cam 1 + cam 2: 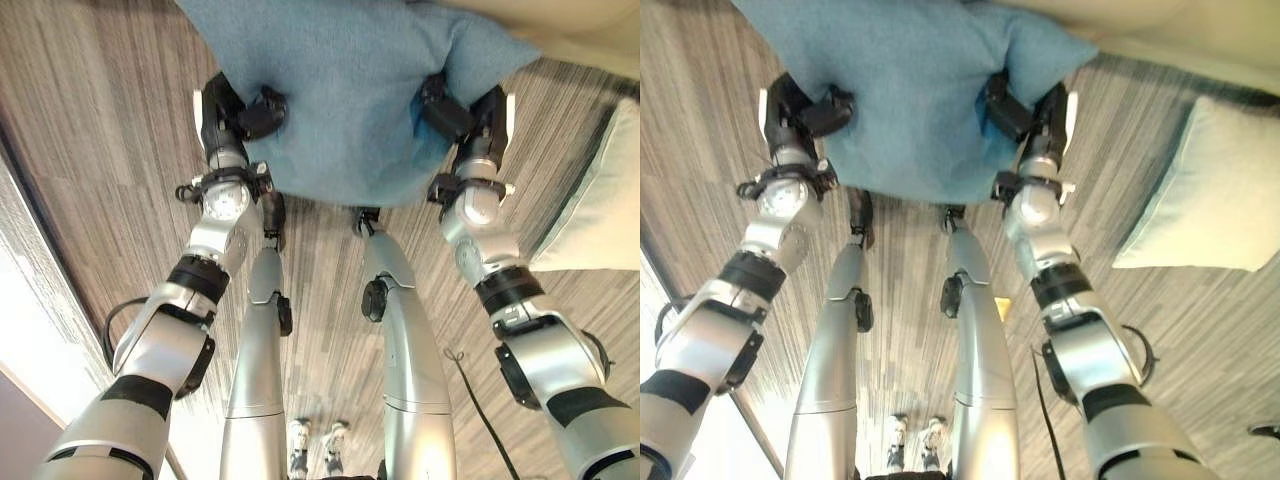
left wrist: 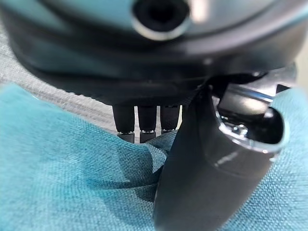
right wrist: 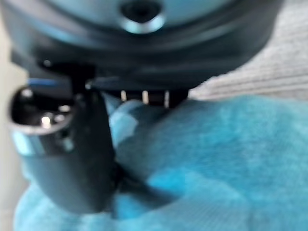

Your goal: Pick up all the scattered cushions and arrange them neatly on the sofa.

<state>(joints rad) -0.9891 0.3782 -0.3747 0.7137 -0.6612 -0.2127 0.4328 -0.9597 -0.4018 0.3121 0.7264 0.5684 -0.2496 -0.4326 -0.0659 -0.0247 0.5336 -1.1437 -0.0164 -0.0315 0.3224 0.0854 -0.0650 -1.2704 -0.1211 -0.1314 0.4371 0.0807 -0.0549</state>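
Observation:
A large blue cushion point(image 1: 350, 90) hangs in front of me, held at its left and right edges above the floor. My left hand point(image 1: 235, 115) pinches its left edge, thumb pressed into the fabric point(image 2: 72, 168). My right hand point(image 1: 465, 115) pinches the right edge in the same way, the cloth point(image 3: 231, 154) bunched under its thumb. A pale cream cushion point(image 1: 1205, 190) lies flat on the floor to my right. The cream sofa point(image 1: 1180, 25) edge shows at the upper right, just behind the blue cushion.
Grey striped carpet point(image 1: 90, 130) covers the floor all around. A bright pale wall or panel point(image 1: 30, 330) runs along the left side.

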